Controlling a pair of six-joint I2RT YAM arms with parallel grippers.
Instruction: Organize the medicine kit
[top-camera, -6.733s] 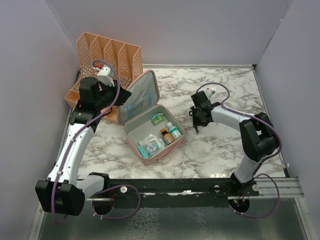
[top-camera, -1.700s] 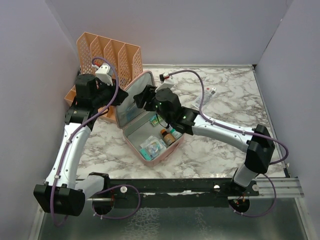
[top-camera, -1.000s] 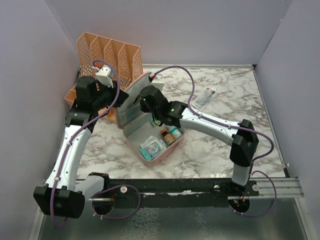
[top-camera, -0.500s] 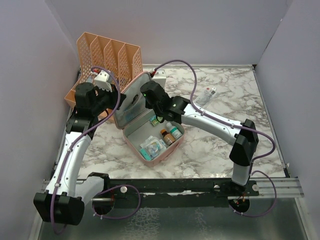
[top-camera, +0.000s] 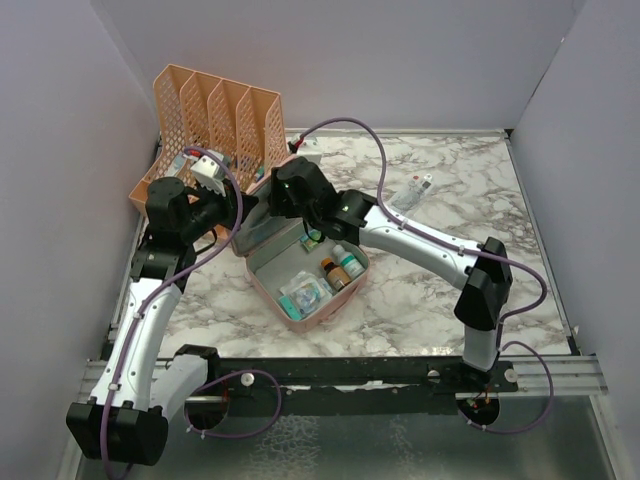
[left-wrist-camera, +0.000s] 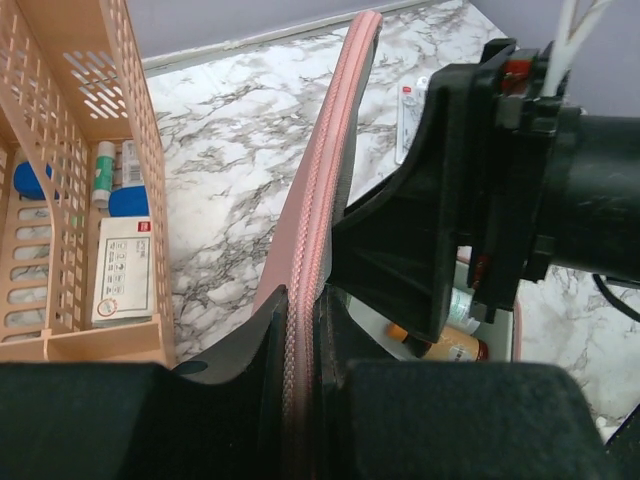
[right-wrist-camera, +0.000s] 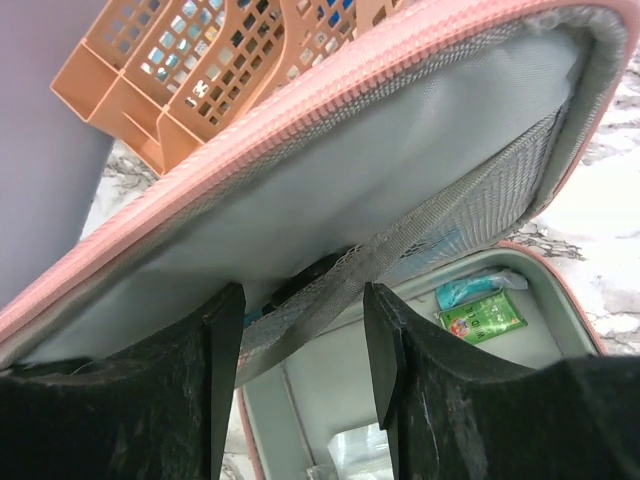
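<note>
The pink medicine kit (top-camera: 322, 310) lies open mid-table with its lid (top-camera: 258, 226) standing upright. Small bottles (top-camera: 342, 265) and sachets sit in its grey-green base. My left gripper (top-camera: 238, 206) is shut on the lid's zip edge (left-wrist-camera: 335, 170), one finger on each side of it (left-wrist-camera: 303, 340). My right gripper (top-camera: 281, 198) hovers inside the kit, right in front of the lid's lining (right-wrist-camera: 330, 170). Its jaws (right-wrist-camera: 300, 310) are open and hold nothing. The lid's mesh pocket (right-wrist-camera: 470, 215) runs across just beyond the fingertips. A green sachet (right-wrist-camera: 483, 317) shows below.
The orange perforated file rack (top-camera: 215, 110) stands right behind the lid at the back left, with a white box (left-wrist-camera: 125, 270) and small items in it. A white tube (top-camera: 412, 190) lies on the marble at the back right. Purple walls enclose the table.
My right gripper has pushed further left against the lid's inside and gone from nearly shut to open. The left arm has drawn the lid more upright, keeping its grip.
</note>
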